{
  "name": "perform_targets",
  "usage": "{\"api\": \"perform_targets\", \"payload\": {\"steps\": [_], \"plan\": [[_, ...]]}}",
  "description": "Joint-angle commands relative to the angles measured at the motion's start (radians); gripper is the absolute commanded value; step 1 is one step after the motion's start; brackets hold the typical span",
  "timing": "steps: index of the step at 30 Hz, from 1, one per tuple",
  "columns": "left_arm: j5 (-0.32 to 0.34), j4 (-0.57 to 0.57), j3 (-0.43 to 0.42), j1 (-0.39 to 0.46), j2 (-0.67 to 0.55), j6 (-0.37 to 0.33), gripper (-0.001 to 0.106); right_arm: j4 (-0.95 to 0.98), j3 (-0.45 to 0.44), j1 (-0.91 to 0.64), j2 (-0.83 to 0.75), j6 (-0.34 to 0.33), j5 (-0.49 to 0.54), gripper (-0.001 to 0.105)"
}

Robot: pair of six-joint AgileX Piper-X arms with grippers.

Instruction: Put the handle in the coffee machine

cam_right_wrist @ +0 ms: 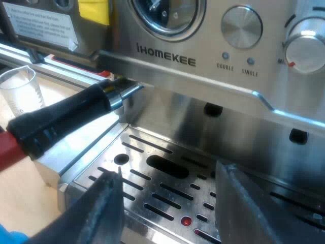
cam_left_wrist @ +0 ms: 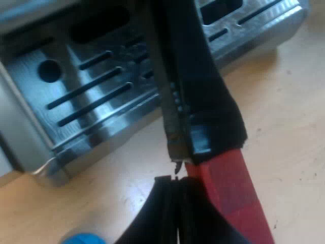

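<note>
Where the right end effector (cam_right_wrist: 167, 208) hangs: over the drip tray (cam_right_wrist: 172, 184); released, its two black fingers (cam_right_wrist: 101, 213) set wide apart
Left end effector (cam_left_wrist: 176, 216): at the red end (cam_left_wrist: 228, 190) of the handle (cam_left_wrist: 198, 91); released or clenched, cannot tell
Handle, position: dark, red end pointing away from the machine; its metal neck (cam_right_wrist: 127, 90) runs in under the machine's front panel; head hidden, so locked or loose cannot be told
Espresso machine (cam_right_wrist: 167, 62): steel front lettered IHOMEKEE; gauge (cam_right_wrist: 167, 12) and two knobs (cam_right_wrist: 241, 26) above the panel edge; slotted drip tray below
Measuring glass (cam_right_wrist: 20, 91): clear, upright, beside the machine, beyond the handle
Worktop (cam_left_wrist: 284, 112): pale wood, carrying the machine
Blue item (cam_left_wrist: 84, 238): on the worktop near the tray's corner; too little visible to name
</note>
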Motion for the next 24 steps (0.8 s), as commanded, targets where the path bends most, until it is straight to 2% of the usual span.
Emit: {"api": "perform_targets", "payload": {"steps": [1,6,9,11,18,19,21,24], "plan": [[0.119,-0.007,0.002,-0.07,0.014,-0.011,0.0,-0.006,-0.001,0.001,-0.012,-0.007,-0.007,0.045],[0.092,-0.095,0.002,-0.185,0.018,-0.019,0.0,-0.006,-0.001,0.001,-0.012,-0.007,-0.007,0.045],[0.09,-0.172,0.002,-0.211,0.018,-0.017,0.0,-0.006,-0.001,0.001,-0.012,-0.007,-0.007,0.045],[0.09,-0.183,0.002,-0.214,0.018,-0.017,0.0,-0.006,-0.001,0.001,-0.012,-0.007,-0.007,0.045],[0.097,-0.189,0.002,-0.214,0.018,0.023,0.0,-0.006,-0.001,0.001,-0.012,-0.007,-0.007,0.045],[0.093,-0.164,0.002,-0.211,0.015,0.035,0.0,-0.006,-0.001,0.001,-0.012,-0.007,-0.007,0.045],[0.054,-0.09,0.002,-0.199,-0.007,0.053,0.0,-0.006,-0.001,0.001,-0.012,-0.007,-0.007,0.045],[-0.005,-0.042,0.002,-0.172,-0.048,0.118,0.0,-0.006,-0.001,0.001,-0.012,-0.007,-0.007,0.046]]}}
